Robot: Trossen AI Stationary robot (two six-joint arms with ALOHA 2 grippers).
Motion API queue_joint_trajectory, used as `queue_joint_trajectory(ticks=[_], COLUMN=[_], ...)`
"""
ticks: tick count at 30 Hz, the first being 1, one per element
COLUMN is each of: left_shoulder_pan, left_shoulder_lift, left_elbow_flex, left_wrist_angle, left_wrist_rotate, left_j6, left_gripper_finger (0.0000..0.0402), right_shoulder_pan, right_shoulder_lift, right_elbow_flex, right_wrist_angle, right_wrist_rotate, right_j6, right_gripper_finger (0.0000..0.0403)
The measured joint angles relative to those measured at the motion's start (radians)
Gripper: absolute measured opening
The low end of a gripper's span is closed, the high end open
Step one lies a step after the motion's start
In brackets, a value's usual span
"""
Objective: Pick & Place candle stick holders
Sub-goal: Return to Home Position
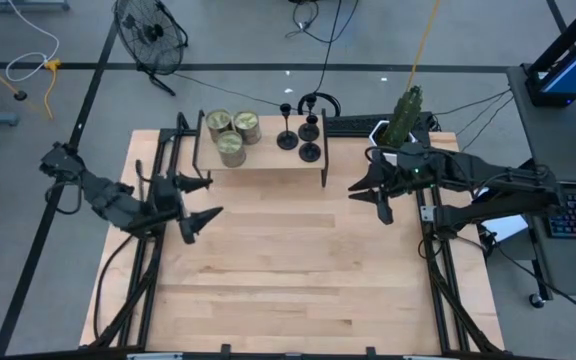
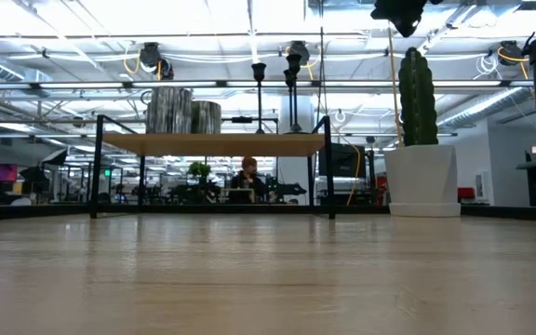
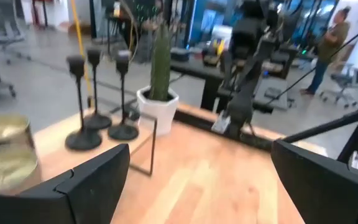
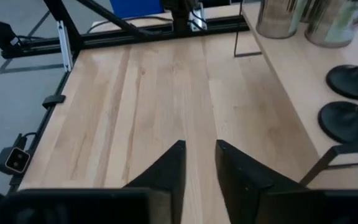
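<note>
At the left of the high view we see the left gripper (image 1: 211,213) with fingers wide apart, empty. At upper centre, three candle stick holders (image 1: 299,135) stand on a shelf (image 1: 268,160) beside jar candles (image 1: 231,133). At right, the right gripper (image 1: 365,190) holds nothing, its fingers (image 4: 166,168) narrowly apart.

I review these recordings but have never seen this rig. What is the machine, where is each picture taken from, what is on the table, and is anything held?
Two dark robot arms work at a wooden table. One picture looks straight down, one looks level across the tabletop, and one comes from each wrist. A small raised shelf at the far edge carries three black candle stick holders and three greenish-gold jar candles; a potted cactus stands beside it. The left gripper is wide open. The right gripper has its fingers close together with a narrow gap. Neither holds anything.
</note>
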Motion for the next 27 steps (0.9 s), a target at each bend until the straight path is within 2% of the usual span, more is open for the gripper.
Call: queue_joint_trajectory(ticks=[5, 9, 12, 17, 20, 24, 27], left_shoulder_pan=[0.018, 0.037, 0.059, 0.129, 0.178, 0.274, 0.371], left_shoulder_lift=[0.013, 0.008, 0.004, 0.032, 0.059, 0.050, -0.004], left_elbow_flex=[0.000, -0.029, -0.094, -0.287, -0.365, -0.383, -0.383], left_wrist_angle=[-0.120, -0.115, -0.022, 0.345, 0.460, 0.458, 0.459], left_wrist_rotate=[0.000, 0.044, 0.139, 0.325, 0.335, 0.291, 0.323], left_j6=[-0.086, -0.126, -0.147, -0.135, -0.097, -0.050, 0.015], left_gripper_finger=[0.0397, 0.0397, 0.0397, 0.0397, 0.0397, 0.0397, 0.0397], right_shoulder_pan=[0.000, 0.000, 0.000, 0.000, 0.000, 0.000, 0.000], right_shoulder_lift=[-0.004, -0.006, -0.008, -0.023, -0.034, -0.047, -0.056], right_elbow_flex=[0.000, 0.000, 0.000, 0.000, 0.000, 0.000, 0.000], right_wrist_angle=[-0.020, -0.023, -0.030, -0.039, -0.057, -0.078, -0.104], right_wrist_rotate=[-0.003, 0.000, -0.001, -0.003, -0.003, -0.003, -0.004], right_j6=[-0.010, -0.022, -0.023, -0.024, -0.024, -0.015, 0.046], right_gripper_finger=[0.0016, 0.0007, 0.0001, 0.0006, 0.0004, 0.0002, 0.0002])
